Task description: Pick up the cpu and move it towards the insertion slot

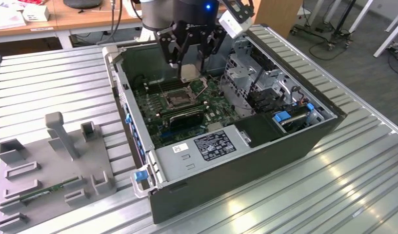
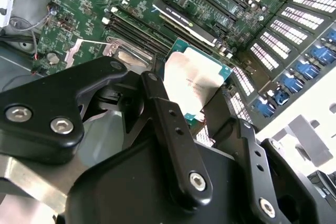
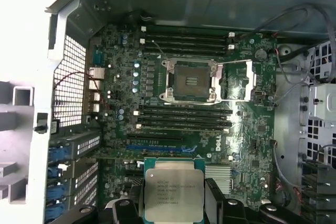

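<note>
The cpu (image 3: 174, 190) is a flat square chip with a pale silvery face and a green rim. My gripper (image 3: 174, 205) is shut on it, a black finger on each of two opposite edges. In the second wrist view the cpu (image 2: 191, 80) sits between the fingers (image 2: 168, 114) above the green motherboard. In the exterior view the gripper (image 1: 188, 74) hangs inside the open computer case, just above and behind the insertion slot (image 1: 179, 99). The insertion slot (image 3: 190, 80) has a silvery frame, a dark centre and a thin wire lever, and stands apart from the cpu.
Long black memory slots (image 3: 184, 119) lie between the cpu and the socket. Case walls (image 1: 124, 97), a drive cage (image 1: 264, 83) and a power supply (image 1: 206, 146) ring the board. A grey plastic fixture (image 1: 75, 161) with a green memory stick (image 1: 46, 192) lies on the slatted metal table.
</note>
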